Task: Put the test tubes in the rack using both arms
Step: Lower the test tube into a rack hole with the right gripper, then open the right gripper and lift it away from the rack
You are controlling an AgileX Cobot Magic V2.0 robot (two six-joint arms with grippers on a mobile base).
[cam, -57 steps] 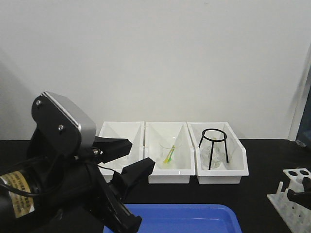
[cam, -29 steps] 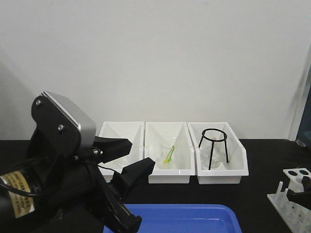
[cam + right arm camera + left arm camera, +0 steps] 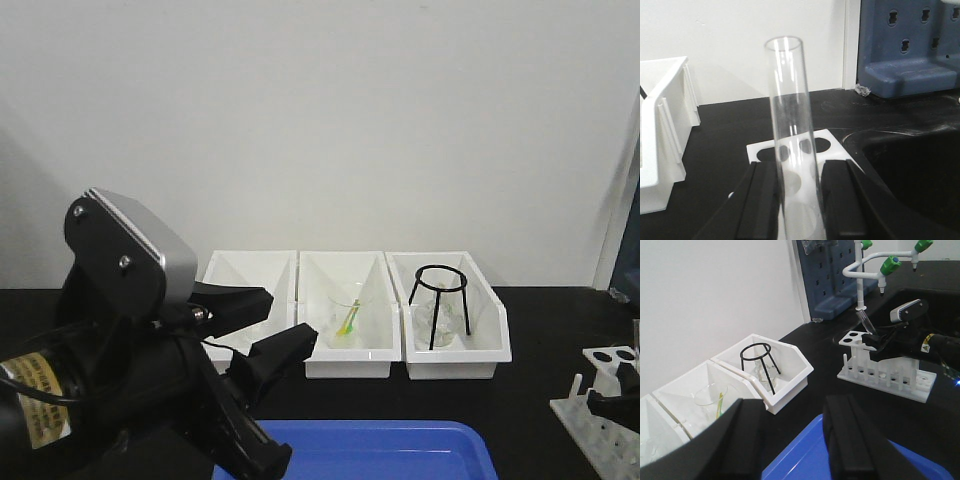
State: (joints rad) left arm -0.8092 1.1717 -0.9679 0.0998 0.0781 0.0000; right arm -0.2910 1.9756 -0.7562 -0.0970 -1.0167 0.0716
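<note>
Black right gripper point(image 3: 790, 200) fingers clasp a test tube point(image 3: 792, 135); left gripper point(image 3: 790, 440) fingers apparently spread, empty.

Right tool point(image 3: 874, 341) seemingly holds a test tube point(image 3: 866, 322) over the rack point(image 3: 886, 375).

nothing really readable here tbh. the left arm point(image 3: 60, 400) has a yellow label point(image 3: 35, 398) with dark print too blurry to make out, and the right arm point(image 3: 935, 342) carries a tiny yellow warning triangle sticker point(image 3: 925, 346), no legible text
</note>
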